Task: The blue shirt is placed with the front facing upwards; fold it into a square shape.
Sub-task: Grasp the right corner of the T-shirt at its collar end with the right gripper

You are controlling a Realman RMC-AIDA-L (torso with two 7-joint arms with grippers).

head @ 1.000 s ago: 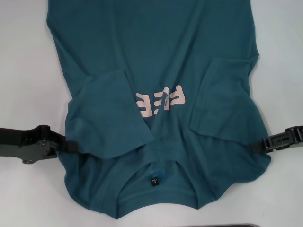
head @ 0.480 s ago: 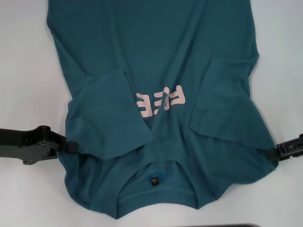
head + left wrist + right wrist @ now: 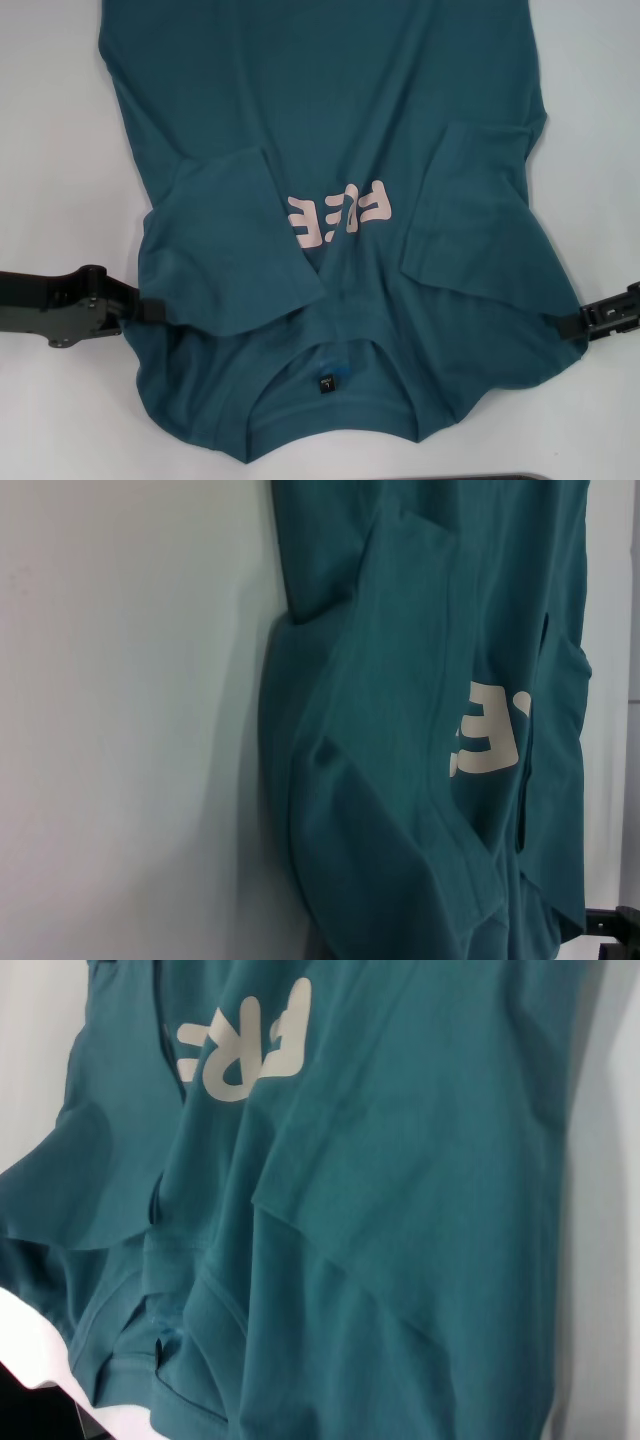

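Observation:
The blue shirt (image 3: 330, 120) lies flat on the white table, front up, with its collar and small black neck tag (image 3: 325, 384) nearest me. The pale pink lettering (image 3: 335, 215) shows between the two sleeves, which are both folded inward onto the chest (image 3: 235, 240) (image 3: 480, 215). My left gripper (image 3: 148, 312) touches the shirt's edge at the left shoulder. My right gripper (image 3: 568, 325) is at the shirt's edge at the right shoulder. The shirt fills much of the left wrist view (image 3: 400, 730) and the right wrist view (image 3: 380, 1210).
Bare white table (image 3: 50, 150) lies on both sides of the shirt. A dark strip (image 3: 460, 477) shows at the table's near edge. The right gripper shows far off in the left wrist view (image 3: 612, 925).
My right gripper has drawn back to the right and slightly toward me, with the shirt's edge. The left gripper and the rest of the shirt have not visibly moved.

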